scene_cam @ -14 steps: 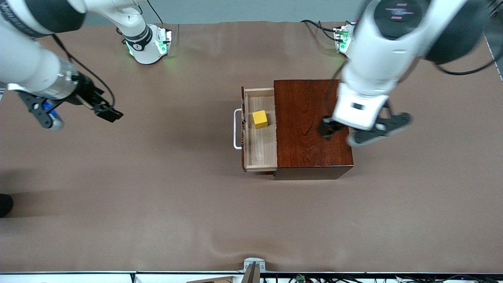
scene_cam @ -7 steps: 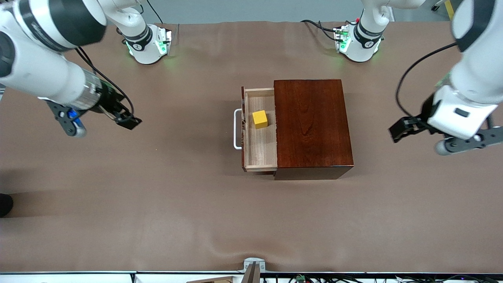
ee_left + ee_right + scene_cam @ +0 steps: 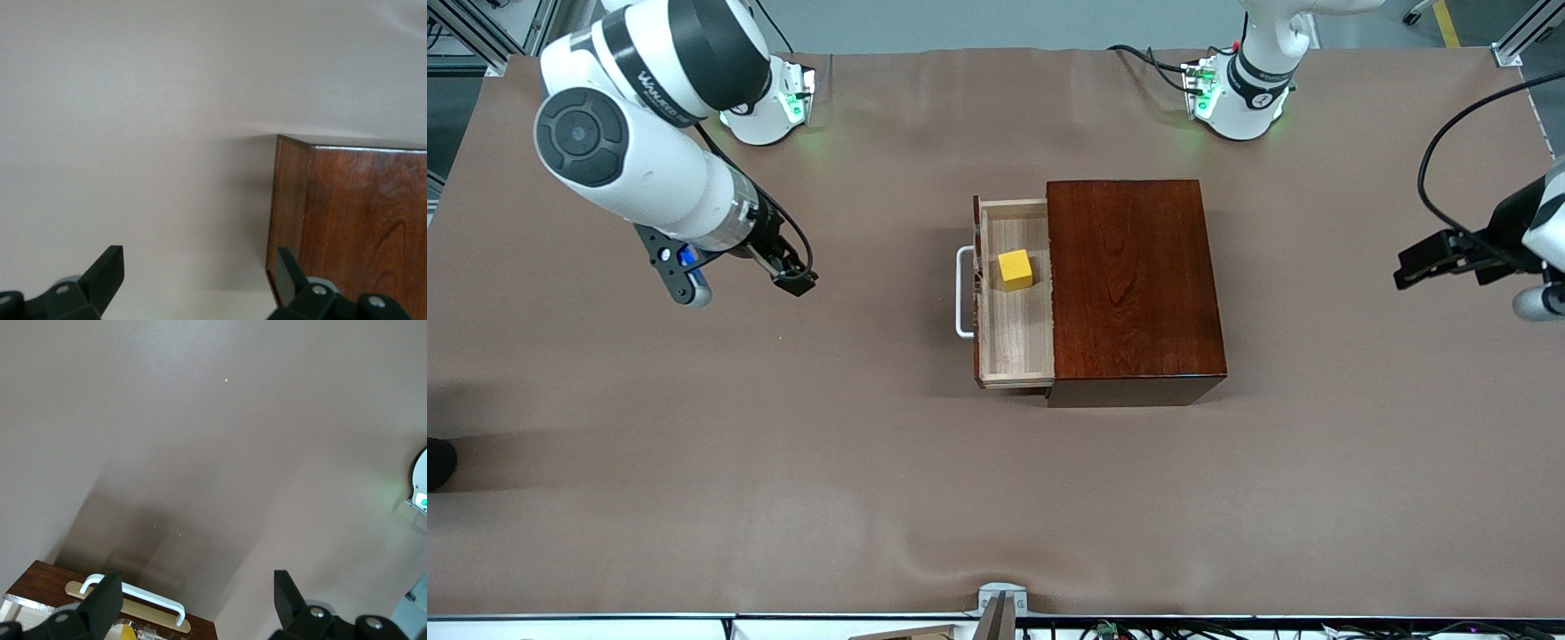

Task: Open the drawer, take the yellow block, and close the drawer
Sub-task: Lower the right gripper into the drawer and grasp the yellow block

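Observation:
The drawer [image 3: 1018,333] of pale wood stands pulled out of the dark reddish-brown box [image 3: 1129,284], its white handle [image 3: 963,293] toward the right arm's end. The yellow block [image 3: 1015,269] sits in the drawer, untouched. My right gripper [image 3: 788,247] is open and empty over bare table, well off from the handle. Its wrist view shows the handle [image 3: 133,595], a bit of the block [image 3: 123,632] and the open gripper [image 3: 193,603]. My left gripper [image 3: 1540,300] is open and empty over the table at the left arm's end. Its wrist view [image 3: 200,280] shows the box [image 3: 353,220].
The brown table cover [image 3: 783,462] lies flat around the box. The two arm bases [image 3: 769,107] [image 3: 1240,98] stand along the table edge farthest from the front camera. A small metal fitting [image 3: 1000,600] sits at the nearest edge.
My left arm has swung from over the box out to the left arm's end of the table. My right gripper has moved toward the drawer. Drawer and block have not moved.

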Tool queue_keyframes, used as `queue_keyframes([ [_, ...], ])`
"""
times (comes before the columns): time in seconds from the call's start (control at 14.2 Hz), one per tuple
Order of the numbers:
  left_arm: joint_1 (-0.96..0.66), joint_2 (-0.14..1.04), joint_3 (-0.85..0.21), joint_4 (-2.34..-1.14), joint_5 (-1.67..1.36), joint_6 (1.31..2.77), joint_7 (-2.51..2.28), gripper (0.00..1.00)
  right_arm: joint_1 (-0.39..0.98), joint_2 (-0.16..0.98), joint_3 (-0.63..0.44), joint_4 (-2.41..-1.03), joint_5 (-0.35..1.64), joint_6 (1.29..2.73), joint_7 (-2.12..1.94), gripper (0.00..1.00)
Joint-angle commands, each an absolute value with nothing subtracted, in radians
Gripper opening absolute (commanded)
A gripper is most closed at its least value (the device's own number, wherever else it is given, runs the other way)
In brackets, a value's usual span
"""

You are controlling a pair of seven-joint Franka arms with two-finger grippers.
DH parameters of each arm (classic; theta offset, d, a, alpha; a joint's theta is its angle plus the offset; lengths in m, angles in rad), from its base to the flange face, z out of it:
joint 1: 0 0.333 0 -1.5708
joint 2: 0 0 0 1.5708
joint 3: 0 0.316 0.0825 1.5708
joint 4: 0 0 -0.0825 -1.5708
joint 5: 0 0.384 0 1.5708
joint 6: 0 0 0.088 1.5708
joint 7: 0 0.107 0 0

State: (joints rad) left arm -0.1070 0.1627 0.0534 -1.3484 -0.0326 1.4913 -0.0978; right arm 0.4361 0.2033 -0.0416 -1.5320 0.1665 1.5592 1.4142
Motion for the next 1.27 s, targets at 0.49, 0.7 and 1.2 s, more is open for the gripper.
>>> queue_keyframes([
  [0.49, -0.123, -0.066, 0.038, -1.649, -0.029, 1.586, -0.086, 1.0, 0.626, 0.297, -0.049, -1.571, 0.178, 1.801, 1.771, 1.0],
  [0.7, -0.127, -0.058, 0.015, -1.631, -0.012, 1.602, -0.086, 1.0, 0.689, 0.351, -0.049, -1.569, 0.176, 1.894, 1.9, 1.0],
  [1.2, -0.115, -0.058, -0.021, -1.608, 0.005, 1.556, -0.084, 1.0, 0.745, 0.416, -0.049, -1.56, 0.178, 2.0, 2.044, 1.0],
])
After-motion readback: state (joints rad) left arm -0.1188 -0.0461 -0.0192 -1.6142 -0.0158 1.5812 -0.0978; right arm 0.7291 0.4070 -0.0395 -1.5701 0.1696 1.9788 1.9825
